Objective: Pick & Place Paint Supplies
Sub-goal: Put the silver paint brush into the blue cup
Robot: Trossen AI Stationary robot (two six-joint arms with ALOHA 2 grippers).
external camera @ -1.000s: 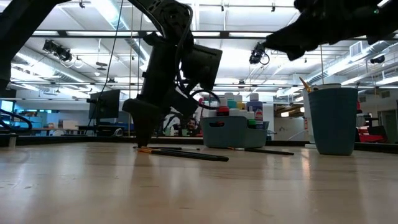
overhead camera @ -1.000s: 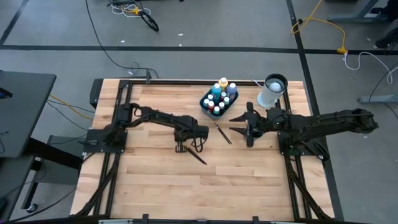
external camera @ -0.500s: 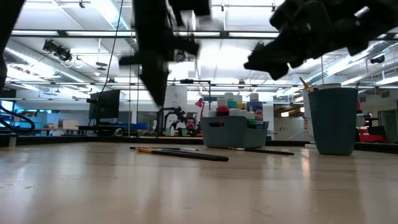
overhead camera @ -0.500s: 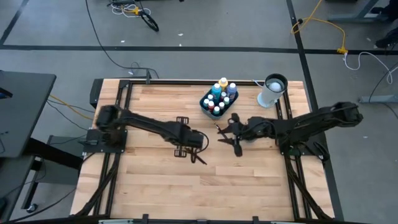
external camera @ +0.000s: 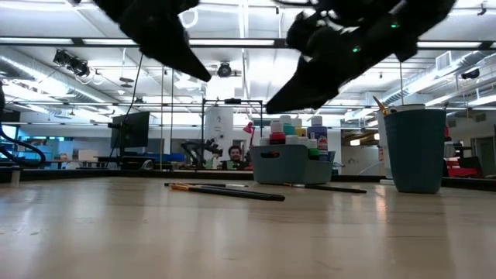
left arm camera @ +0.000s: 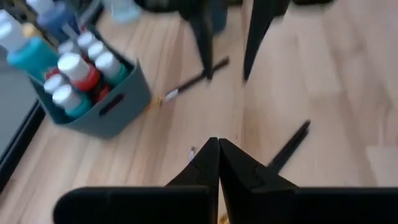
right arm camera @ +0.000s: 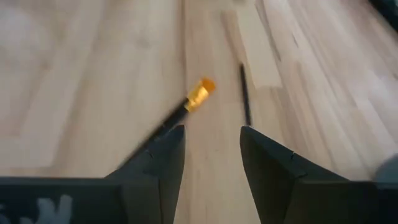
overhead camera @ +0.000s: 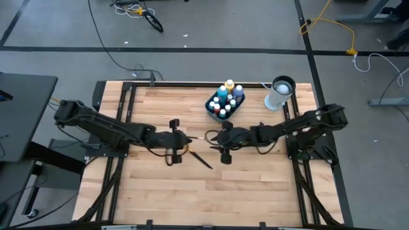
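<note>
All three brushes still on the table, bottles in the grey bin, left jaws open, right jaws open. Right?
One thing is off: the left gripper has its jaws shut, tips together, as the left wrist view shows. The rest holds: three brushes lie on the table, the bottles stand in the grey bin, and the right gripper has open jaws.

No legible text, labels, brands, numbers or signs anywhere: paint bottles too blurred to read.
</note>
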